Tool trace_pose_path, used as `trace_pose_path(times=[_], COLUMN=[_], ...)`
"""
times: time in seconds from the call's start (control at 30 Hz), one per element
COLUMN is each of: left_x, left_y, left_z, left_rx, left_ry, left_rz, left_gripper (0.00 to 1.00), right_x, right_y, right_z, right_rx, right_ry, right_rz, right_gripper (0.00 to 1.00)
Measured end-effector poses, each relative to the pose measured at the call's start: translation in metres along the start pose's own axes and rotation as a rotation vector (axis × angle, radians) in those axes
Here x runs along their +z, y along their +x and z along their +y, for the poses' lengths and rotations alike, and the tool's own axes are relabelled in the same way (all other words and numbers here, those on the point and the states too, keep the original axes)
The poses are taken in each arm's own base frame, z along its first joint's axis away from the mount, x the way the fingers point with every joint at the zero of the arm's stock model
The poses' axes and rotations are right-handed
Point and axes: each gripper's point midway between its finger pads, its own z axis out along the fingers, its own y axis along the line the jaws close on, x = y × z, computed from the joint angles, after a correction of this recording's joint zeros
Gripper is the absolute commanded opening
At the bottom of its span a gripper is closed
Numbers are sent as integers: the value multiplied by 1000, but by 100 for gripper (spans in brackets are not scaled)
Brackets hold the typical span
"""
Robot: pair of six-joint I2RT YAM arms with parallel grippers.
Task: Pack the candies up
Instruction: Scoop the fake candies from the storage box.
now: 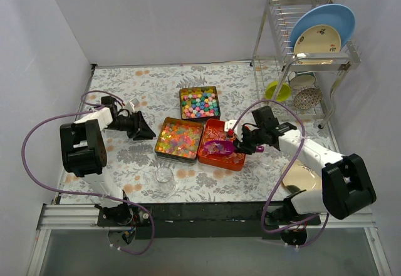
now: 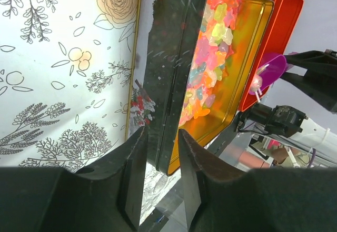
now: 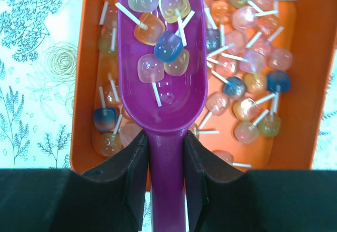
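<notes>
**Scoop loaded over the orange tray**

A white cloth printed with grey-blue flowers lies under both your arms. Ahead of the left gripper is a rectangular metal tin, dark outside and gold inside. It is heaped with glossy translucent gummies in pink, yellow and orange. The tin's near corner lies just beyond your left fingers, which stand a narrow gap apart. They are not pressing on the wall.

The orange tray is smooth plastic with rounded corners, directly below and ahead of the right gripper. Your right fingers are clamped on the flat handle of the purple scoop, a glossy round-nosed trough pointing straight away from the fingertips.

The candies are rounded, cloudy-clear cubes on thin white sticks, in pink, peach, yellow and blue. About seven lie in the scoop bowl just ahead of the right fingertips. The rest cover the tray floor to either side and beyond.
</notes>
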Motion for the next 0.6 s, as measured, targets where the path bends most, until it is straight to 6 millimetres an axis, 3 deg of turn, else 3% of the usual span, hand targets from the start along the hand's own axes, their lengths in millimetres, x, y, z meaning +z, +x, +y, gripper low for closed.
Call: trace_pose_path(times=[0.17,0.33,0.6], left_x=[-4,-14,-35], left_y=[0,-1,-16], left_z=[-2,-5,-7], left_rx=[15,34,71], left_ry=[24,45,27], left_rz=[1,4,-70], left_gripper=[31,33,34], right_x=[-13,-26,-41], right_y=[-4,-14,-40], right_z=[-1,11,2], right_rx=[21,30,108], right_ry=[54,110,217], right_rz=[-87,-183,-315], right_gripper=[1,1,1])
